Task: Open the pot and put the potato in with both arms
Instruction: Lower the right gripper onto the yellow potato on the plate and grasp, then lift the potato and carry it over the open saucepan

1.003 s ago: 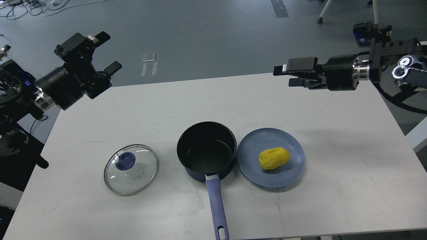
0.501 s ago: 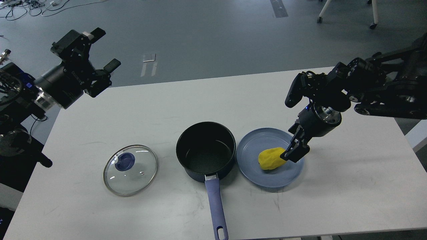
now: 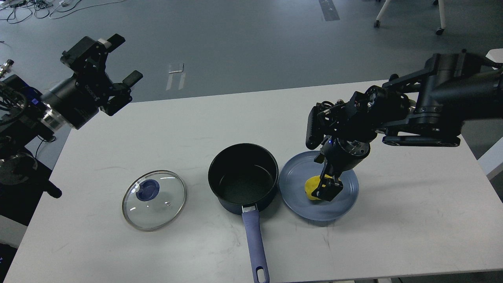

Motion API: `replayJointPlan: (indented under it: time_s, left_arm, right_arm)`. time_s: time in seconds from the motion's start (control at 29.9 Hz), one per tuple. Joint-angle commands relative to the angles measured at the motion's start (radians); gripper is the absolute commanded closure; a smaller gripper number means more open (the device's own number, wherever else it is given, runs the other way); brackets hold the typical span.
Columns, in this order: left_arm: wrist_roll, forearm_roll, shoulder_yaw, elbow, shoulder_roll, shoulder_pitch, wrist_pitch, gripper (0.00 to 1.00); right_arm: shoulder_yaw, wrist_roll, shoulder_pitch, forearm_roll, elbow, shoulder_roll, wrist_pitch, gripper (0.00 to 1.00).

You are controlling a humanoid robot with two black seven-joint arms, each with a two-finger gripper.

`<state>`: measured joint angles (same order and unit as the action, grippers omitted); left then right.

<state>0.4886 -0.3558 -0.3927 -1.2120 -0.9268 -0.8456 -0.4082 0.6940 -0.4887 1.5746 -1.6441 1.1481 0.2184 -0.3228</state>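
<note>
The black pot (image 3: 243,177) with a blue handle (image 3: 255,241) stands open and empty at the table's middle. Its glass lid (image 3: 154,199) with a blue knob lies flat on the table to the pot's left. The yellow potato (image 3: 311,186) lies on a blue plate (image 3: 294,173) right of the pot. My right gripper (image 3: 328,190) points down onto the potato and covers most of it; its fingers are open, not closed on it. My left gripper (image 3: 126,58) is open and empty, raised above the table's far left corner.
The white table (image 3: 412,220) ends close to the pot handle's tip at the front. My right arm (image 3: 428,106) stretches over the table's right side. Cables and chair legs are on the floor beyond the table.
My right gripper has swung down from high at the far right to the plate, then shifted left over the potato. The left gripper has barely moved.
</note>
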Motion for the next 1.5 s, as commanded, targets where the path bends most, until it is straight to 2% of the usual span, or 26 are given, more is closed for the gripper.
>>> replayJointPlan:
  time_s: [0.0, 0.3, 0.57, 0.63, 0.7, 0.77, 0.8, 0.87, 1.1, 1.2, 1.47]
  left_arm:
    - [0.000, 0.000, 0.000, 0.000, -0.001, 0.000, 0.000, 0.02]
    - [0.000, 0.001, -0.002, 0.000, -0.001, 0.000, 0.000, 0.02]
    - [0.000, 0.001, -0.002, 0.000, -0.001, 0.000, 0.000, 0.02]
    - [0.000, 0.001, -0.002, 0.000, -0.001, 0.000, 0.000, 0.02]
    - [0.000, 0.001, -0.002, 0.000, -0.001, 0.000, 0.000, 0.02]
    - [0.000, 0.001, -0.002, 0.000, -0.001, 0.000, 0.000, 0.02]
    - [0.000, 0.001, -0.002, 0.000, -0.001, 0.000, 0.000, 0.02]
    - [0.000, 0.003, -0.003, 0.000, -0.001, 0.000, 0.000, 0.02]
    - [0.000, 0.003, -0.005, 0.000, -0.001, -0.001, 0.000, 0.02]
    - [0.000, 0.003, -0.003, 0.000, -0.001, -0.001, 0.000, 0.02]
    - [0.000, 0.003, -0.005, -0.001, 0.000, -0.001, 0.000, 0.02]
  right_arm:
    - [0.022, 0.000, -0.001, 0.001, -0.011, -0.036, 0.004, 0.00]
    - [0.065, 0.000, -0.014, 0.001, -0.053, -0.076, 0.005, 0.00]
    - [0.074, 0.000, -0.021, 0.003, -0.053, -0.085, 0.008, 0.12]
    - [0.087, 0.000, -0.022, 0.004, -0.053, -0.085, 0.019, 0.20]
    - [0.096, 0.000, -0.022, 0.004, -0.051, -0.082, 0.022, 0.37]
    - [0.101, 0.000, -0.022, 0.004, -0.050, -0.079, 0.024, 0.48]
    - [0.102, 0.000, -0.022, 0.004, -0.050, -0.076, 0.024, 0.58]
    - [0.101, 0.000, -0.015, 0.006, -0.047, -0.070, 0.025, 0.69]
    - [0.015, 0.000, 0.084, 0.024, -0.016, -0.008, 0.028, 0.71]
    - [-0.067, 0.000, 0.139, 0.127, -0.016, 0.018, 0.028, 0.71]
    - [-0.100, 0.000, 0.191, 0.329, -0.027, -0.060, 0.050, 0.70]
